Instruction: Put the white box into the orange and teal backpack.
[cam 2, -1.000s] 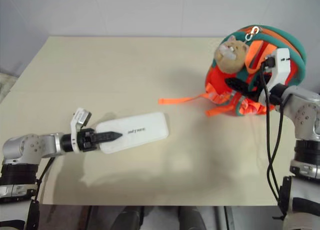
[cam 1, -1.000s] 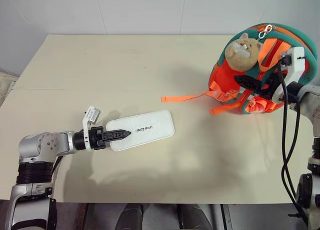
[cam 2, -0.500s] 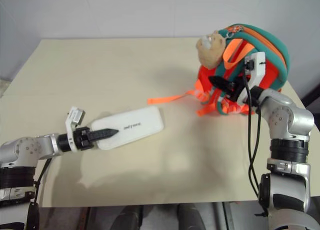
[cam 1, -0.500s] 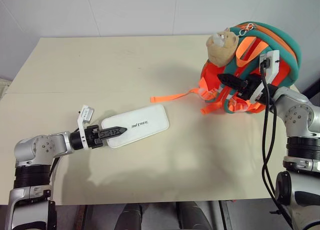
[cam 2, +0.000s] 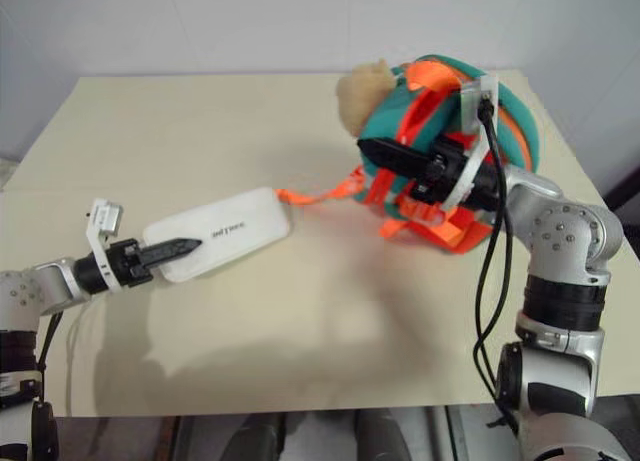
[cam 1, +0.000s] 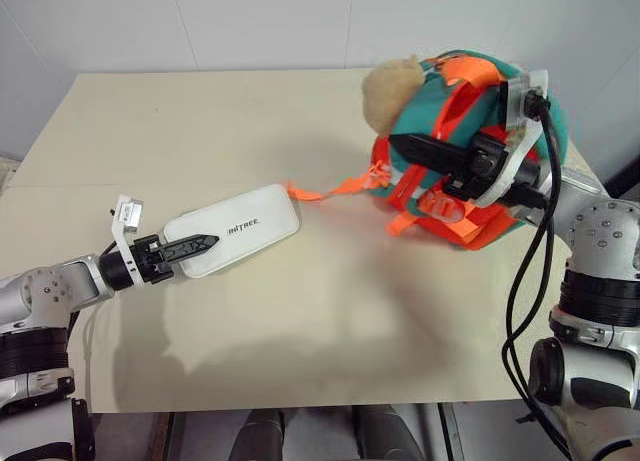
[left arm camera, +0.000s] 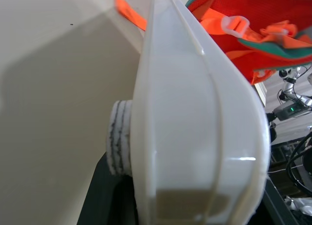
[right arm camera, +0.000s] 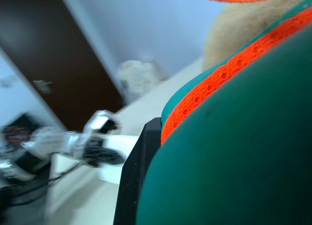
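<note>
White box (cam 1: 233,241) sits over the tabletop (cam 1: 200,121) on the robot's left side, long axis angled toward the pack, its near short end clamped flat between the left gripper (cam 1: 190,247) jaws — narrow hold, one finger on top, one under per the left wrist view. Can't tell if the far end rests on the surface or floats just off it. Orange and teal backpack (cam 1: 470,151) is on the right, lifted/tipped, right gripper (cam 1: 405,149) jaws closed down on the strap/trim area at its front; exactly which bit of fabric they pinch I can't tell. Plush hamster (cam 1: 392,81) hangs off the top toward centre. Loose orange strap (cam 1: 320,191) trails across the tabletop, its tip just beside the box's far corner.

Risks, my read: 1) grip is at one end only, so a long lever + glossy shell — box could pivot or slip out on a quick swing. 2) No open mouth of the pack is visible from here; if the zip isn't open or faces away, box just butts against fabric. 3) Strap tail is in the approach path, could snag the box corner or drag. 4) Pack is soft and held at one spot, may sag/rotate and close the opening; plush may flop in the way. 5) Right-arm cable (cam 1: 530,271) loops near the pack, snag possible.

Surface: plain beige tabletop, matte, otherwise bare. Room: pale wall behind; right wrist view shows a dark door, blurred.
</note>
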Robot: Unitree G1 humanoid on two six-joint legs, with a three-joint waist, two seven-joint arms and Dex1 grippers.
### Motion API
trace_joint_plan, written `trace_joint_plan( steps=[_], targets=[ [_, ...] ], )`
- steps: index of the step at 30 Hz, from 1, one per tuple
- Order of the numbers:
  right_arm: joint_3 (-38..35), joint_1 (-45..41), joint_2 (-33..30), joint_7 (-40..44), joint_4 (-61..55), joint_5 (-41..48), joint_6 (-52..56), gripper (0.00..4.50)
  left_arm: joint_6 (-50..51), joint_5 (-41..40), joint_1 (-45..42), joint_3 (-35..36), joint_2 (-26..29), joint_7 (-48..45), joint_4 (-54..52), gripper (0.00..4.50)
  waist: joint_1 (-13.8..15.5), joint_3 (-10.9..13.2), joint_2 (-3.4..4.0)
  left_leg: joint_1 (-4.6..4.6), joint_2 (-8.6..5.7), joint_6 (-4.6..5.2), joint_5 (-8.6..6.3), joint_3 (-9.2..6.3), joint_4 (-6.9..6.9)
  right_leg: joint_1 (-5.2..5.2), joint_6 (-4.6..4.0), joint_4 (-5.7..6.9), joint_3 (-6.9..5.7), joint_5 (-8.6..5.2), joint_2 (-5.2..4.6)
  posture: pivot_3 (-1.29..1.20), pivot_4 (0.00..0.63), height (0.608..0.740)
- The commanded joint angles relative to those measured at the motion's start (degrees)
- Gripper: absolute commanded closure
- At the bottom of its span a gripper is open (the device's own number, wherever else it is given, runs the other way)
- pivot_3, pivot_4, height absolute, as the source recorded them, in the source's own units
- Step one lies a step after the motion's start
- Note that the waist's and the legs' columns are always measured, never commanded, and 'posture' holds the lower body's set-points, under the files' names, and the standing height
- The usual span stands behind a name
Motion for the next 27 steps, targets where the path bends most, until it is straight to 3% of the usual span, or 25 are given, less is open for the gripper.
trace_joint_plan(
  steps=[1,7,12,16,21,27],
  targets=[
    [-1.79,-2.88,-0.89,-1.62,-6.37,13.46,6.57,4.49,0.06,-1.2,0.51,2.08,0.28,0.72,-2.27,3.22,0.0,0.0,0.0,-0.01,0.0,0.0,0.0,0.0,0.0,-0.02,0.0,0.0,-0.01,0.0,-0.01,0.0,0.15,0.74],
    [-1.72,3.14,-9.65,-8.04,-9.0,36.5,14.09,4.49,-1.52,-0.36,0.88,3.76,2.7,-0.18,0.06,3.22,0.26,0.01,-0.02,-0.02,0.0,0.01,-0.01,0.01,0.0,0.01,-0.01,-0.04,-0.04,-0.01,-0.04,0.0,0.15,0.74],
    [-0.85,14.14,-20.33,-8.38,-13.21,44.02,15.28,4.49,-2.74,-1.23,3.43,5.39,4.2,-2.1,-1.68,3.22,0.4,0.05,-0.09,-0.07,-0.03,0.07,-0.04,0.04,0.04,0.04,-0.02,-0.12,-0.06,-0.01,-0.08,0.0,0.15,0.74],
    [-0.98,19.31,-24.5,-4.59,-14.47,39.04,14.95,4.49,-3.46,-3.03,5.53,6.47,3.88,-3.91,-5.81,3.22,0.35,0.06,-0.12,-0.05,-0.03,0.07,-0.04,0.05,0.11,0.06,-0.02,-0.09,-0.06,-0.01,-0.04,0.0,0.15,0.74],
    [1.31,20.09,-24.8,3.02,-14.48,27.92,11.6,4.49,-5.03,-7.2,8.56,8.25,3.1,-6.07,-16.29,3.22,0.58,0.08,-0.15,-0.02,-0.01,0.08,0.0,0.07,0.15,0.07,-0.02,-0.04,-0.05,0.03,-0.01,0.0,0.15,0.74],
    [4.98,19.53,-26.55,12.43,-11.54,16.1,7.06,4.49,-4.03,-16.25,4.45,14.02,3.8,-5.24,-22.12,3.22,1.24,0.12,-0.24,-0.03,-0.01,0.08,-0.01,0.09,0.16,0.07,-0.02,-0.08,-0.05,0.03,-0.01,0.0,0.15,0.74]
  ],
)
